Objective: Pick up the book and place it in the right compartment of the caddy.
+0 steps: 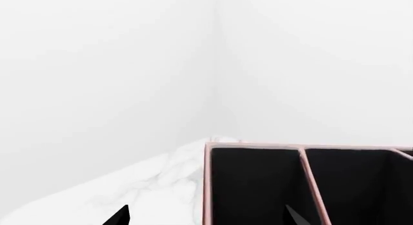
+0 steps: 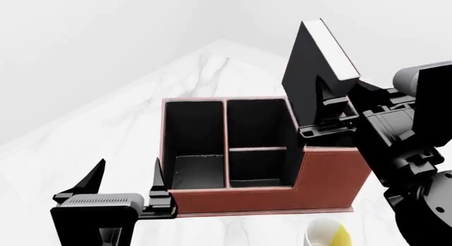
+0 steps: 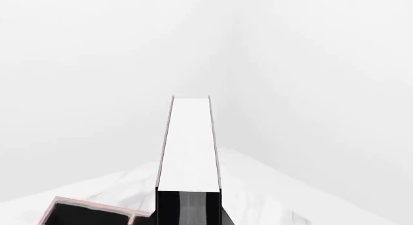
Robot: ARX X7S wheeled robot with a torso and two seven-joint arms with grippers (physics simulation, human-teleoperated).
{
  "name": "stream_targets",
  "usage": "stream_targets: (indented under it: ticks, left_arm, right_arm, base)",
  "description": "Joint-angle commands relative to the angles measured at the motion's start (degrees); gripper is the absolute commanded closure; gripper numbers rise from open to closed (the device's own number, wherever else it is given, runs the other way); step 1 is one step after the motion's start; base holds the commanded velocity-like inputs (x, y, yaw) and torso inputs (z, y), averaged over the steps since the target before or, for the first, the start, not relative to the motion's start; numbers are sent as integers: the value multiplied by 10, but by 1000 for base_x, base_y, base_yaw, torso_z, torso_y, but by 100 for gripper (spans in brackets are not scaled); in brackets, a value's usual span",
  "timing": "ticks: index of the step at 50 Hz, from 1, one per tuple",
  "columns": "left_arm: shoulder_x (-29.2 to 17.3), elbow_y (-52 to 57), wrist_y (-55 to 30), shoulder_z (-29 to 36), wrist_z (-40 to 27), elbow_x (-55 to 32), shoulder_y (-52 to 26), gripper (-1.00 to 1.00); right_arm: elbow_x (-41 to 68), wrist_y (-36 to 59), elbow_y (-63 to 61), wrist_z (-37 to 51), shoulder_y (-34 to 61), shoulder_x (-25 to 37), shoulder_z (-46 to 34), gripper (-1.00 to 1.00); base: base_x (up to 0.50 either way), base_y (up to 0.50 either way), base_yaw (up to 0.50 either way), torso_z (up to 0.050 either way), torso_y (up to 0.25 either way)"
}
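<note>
One book [image 2: 314, 71], black-covered with white page edges. One caddy [image 2: 261, 196], reddish-brown, holding three sections; the middle one is split in two, making four black-lined pockets. One white-and-yellow mug [image 2: 326, 234] just in front of the caddy. Two tools: left [image 2: 127, 178], right [image 2: 326, 106]. One marble bench [image 2: 84, 151].

The book [image 2: 314, 71] has black covers and white page edges. The caddy [image 2: 282, 196] is reddish-brown outside, black inside. The table [image 2: 211, 71] is white marble with faint grey veins. The mug [image 2: 326, 236] is white with yellow inside. Both grippers are black, the arm grey in part.
</note>
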Motion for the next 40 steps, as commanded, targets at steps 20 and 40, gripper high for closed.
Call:
stream_targets:
  ticks: [20,40]
  left_arm:
    - [-5,8,-2,7,-7,1,3,-100]
    - [-6,6,-3,13,-9,-1,0,-100]
  right_arm:
    - [-98,6,113,-38,64,7,-40,100]
    - [-106,33,205,-70,109,8,-74,100]
  base:
    - [0,0,0,1,2]
    - [0,0,0,0,2]
